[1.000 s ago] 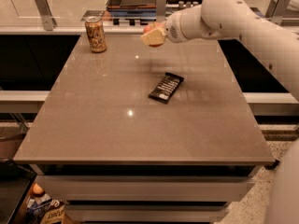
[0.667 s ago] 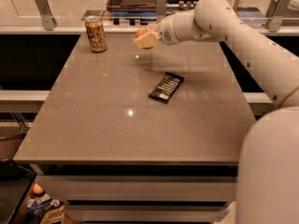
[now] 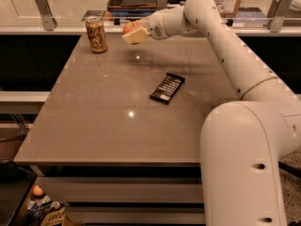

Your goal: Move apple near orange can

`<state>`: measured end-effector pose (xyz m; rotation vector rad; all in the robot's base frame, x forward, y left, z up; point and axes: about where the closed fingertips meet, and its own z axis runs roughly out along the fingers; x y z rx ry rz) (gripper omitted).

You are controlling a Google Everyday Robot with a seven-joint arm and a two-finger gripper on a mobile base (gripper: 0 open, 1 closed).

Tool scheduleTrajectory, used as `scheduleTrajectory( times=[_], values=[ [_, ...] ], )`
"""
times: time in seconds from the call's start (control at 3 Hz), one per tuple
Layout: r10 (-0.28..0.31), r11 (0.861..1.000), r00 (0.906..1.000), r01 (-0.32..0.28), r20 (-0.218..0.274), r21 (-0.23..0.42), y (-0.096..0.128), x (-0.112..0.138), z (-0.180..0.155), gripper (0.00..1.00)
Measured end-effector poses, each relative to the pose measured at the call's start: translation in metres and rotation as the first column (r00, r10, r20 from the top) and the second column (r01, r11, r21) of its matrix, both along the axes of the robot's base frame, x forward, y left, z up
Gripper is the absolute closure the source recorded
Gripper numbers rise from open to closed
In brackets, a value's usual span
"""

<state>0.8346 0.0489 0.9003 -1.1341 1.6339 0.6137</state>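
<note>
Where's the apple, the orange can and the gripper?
apple (image 3: 127, 27): camera view, its red top.
orange can (image 3: 96, 36): camera view, its side.
gripper (image 3: 133, 36): camera view, fingertips holding apple, right of can.

Warm, fairly even light falls from overhead. Two small white glare spots sit on the brown desk (image 3: 84, 126), one near its middle and one far back. Above the far one hangs the gripper (image 3: 134, 33), closed round the apple (image 3: 127, 27), casting a faint, soft shadow. Beneath the desk, near left, it is dim.
</note>
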Motion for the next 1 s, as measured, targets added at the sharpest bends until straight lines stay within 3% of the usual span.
scheduleTrajectory(
  times=[0.33, 0.67, 1.0],
  values=[
    [-0.013, 1.0, 0.9991, 0.013, 0.041, -0.007, 0.001, 0.006, 0.02, 1.0],
    [-0.049, 0.997, 0.9983, 0.051, 0.033, -0.057, 0.009, 0.005, 0.024, 1.0],
    [-0.114, 0.989, 0.9935, 0.113, -0.006, -0.099, 0.014, -0.001, 0.021, 1.0]
  ],
)
